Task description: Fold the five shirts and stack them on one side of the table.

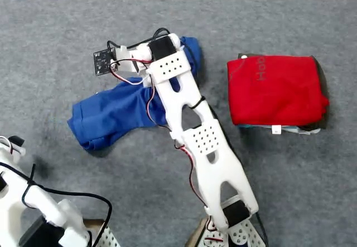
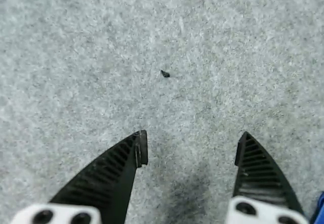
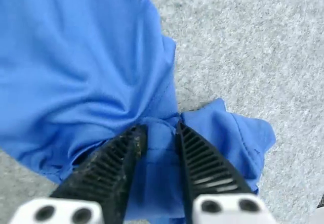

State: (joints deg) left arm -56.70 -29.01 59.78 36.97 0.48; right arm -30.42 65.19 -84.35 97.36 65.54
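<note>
Right end effector (image 3: pixel 157 130): part open over a bunched-up fold of the blue shirt (image 3: pixel 86 67), with the cloth between the two black fingers (image 3: pixel 200 161) but not yet pinched.
Right arm (image 1: pixel 192 121): stretched from the near edge out to the middle of the counter (image 1: pixel 290 191), lying right across the blue shirt.
Blue shirt: rumpled, not folded, roughly mid-counter. The bigger lump sits on one side of the arm, and a smaller bit pokes out past the wrist on the far side.
Left end effector (image 2: pixel 192 140): released, jaws spread wide with just grey counter between them, nothing held.
Left arm (image 1: pixel 39 208): tucked in at the near left corner, well apart from the shirt.
Red shirt (image 1: pixel 276 90): folded into a neat rectangle on the right side of the counter, sitting on top of the stack (image 1: pixel 279 128). Dark and pale edges of other folded stuff peek out underneath, can't tell how many.
Speck (image 2: pixel 165 74): tiny dark crumb on the counter ahead of the left fingers.
</note>
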